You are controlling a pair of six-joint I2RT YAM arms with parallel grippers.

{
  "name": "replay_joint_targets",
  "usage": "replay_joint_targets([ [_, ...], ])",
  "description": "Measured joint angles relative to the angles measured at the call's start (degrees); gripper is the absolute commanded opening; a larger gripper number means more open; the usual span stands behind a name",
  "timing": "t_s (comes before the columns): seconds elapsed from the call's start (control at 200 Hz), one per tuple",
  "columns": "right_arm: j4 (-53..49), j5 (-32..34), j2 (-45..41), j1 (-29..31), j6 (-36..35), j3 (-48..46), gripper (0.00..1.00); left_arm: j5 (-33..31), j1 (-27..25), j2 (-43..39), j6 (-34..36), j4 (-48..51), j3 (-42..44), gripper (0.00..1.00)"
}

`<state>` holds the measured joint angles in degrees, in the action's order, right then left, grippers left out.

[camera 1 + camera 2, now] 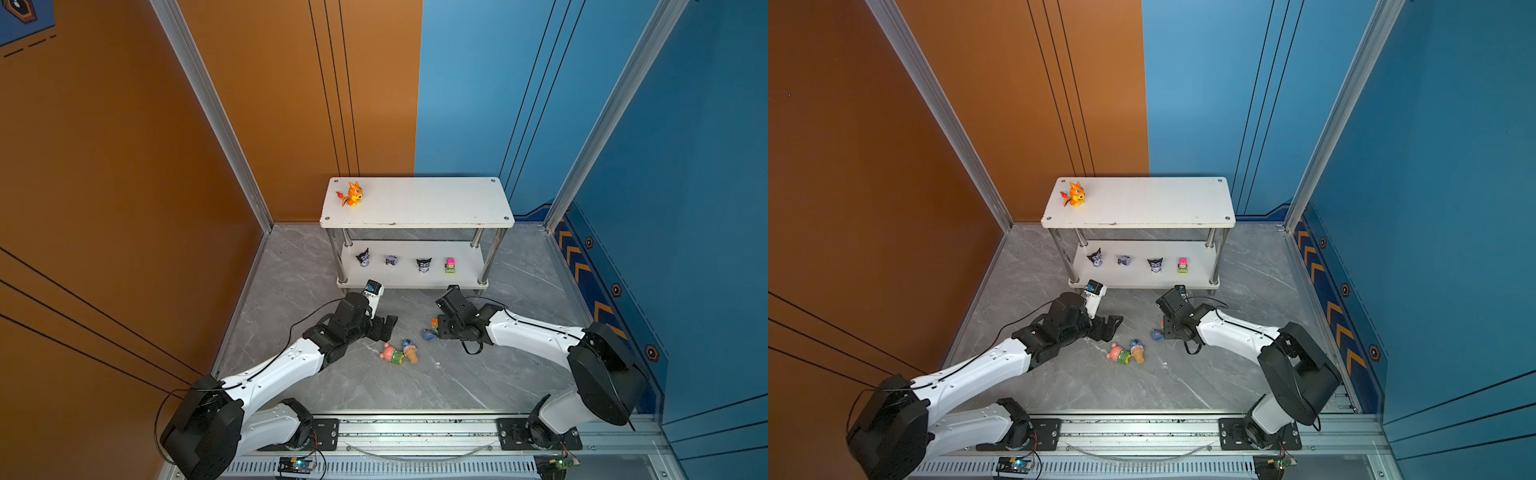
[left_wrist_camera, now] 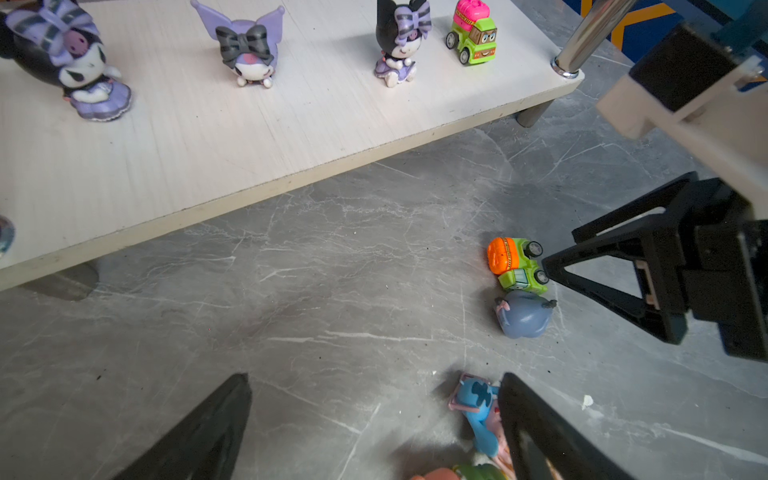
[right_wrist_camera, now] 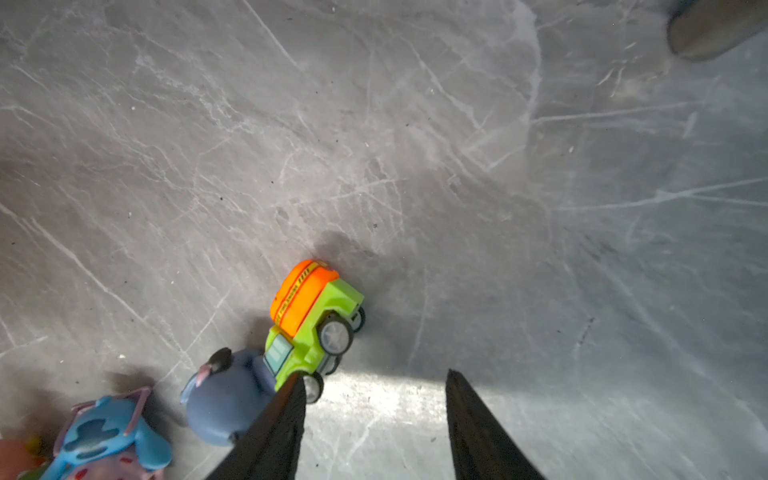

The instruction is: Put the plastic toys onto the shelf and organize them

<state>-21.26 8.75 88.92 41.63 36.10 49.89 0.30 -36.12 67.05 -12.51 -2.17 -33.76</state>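
Looking down in both top views; finding the shelf (image 1: 415, 203) at the centre of the frame, carrying the orange dragon (image 1: 352, 194) on the left end of its top board and, along the lower board (image 1: 469, 266), three imps (image 1: 424, 264) plus the pink car (image 1: 450, 265); finding four toys lying on the grey floor (image 1: 457, 374) below the shelf: the pink bear (image 1: 390, 353) touching the blue creature (image 1: 409, 350), the donkey (image 1: 429, 334) just beside the orange car (image 1: 434, 322); seeing the left gripper (image 1: 384, 326) hanging left of that group and the right gripper (image 1: 441, 328) hanging over the car, fingers hidden here.

Turning to the left wrist view; seeing the left fingers (image 2: 208, 432) standing wide apart at the bottom edge, holding nothing, with bare floor between; catching the blue creature (image 2: 478, 411) behind the right-hand finger, the orange car (image 2: 515, 264) lying on its side at centre right, the donkey (image 2: 523, 316) touching it from below.

Turning to the right wrist view; seeing the right fingers (image 3: 478, 424) parted, gripping nothing, only floor between; noting one fingertip just beside the car's front wheel at lower centre.

Judging the car light, hard and slick, likely skidding or rolling under a glancing touch; favouring a hold across the green body, roof to underside, keeping clear of wheels and donkey.
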Motion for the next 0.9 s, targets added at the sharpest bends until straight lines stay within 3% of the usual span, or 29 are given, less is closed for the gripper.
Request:
replay_joint_targets([
  [0.571,-0.15,0.07,2.56,-0.92,-0.04,1.95,0.52,0.00,0.13,0.15,0.00,0.02,0.00,0.94],
  [0.901,-0.20,0.28,-2.73,-4.22,0.22,-3.41,0.51,0.04,0.11,0.63,0.00,-0.02,0.00,0.94],
])
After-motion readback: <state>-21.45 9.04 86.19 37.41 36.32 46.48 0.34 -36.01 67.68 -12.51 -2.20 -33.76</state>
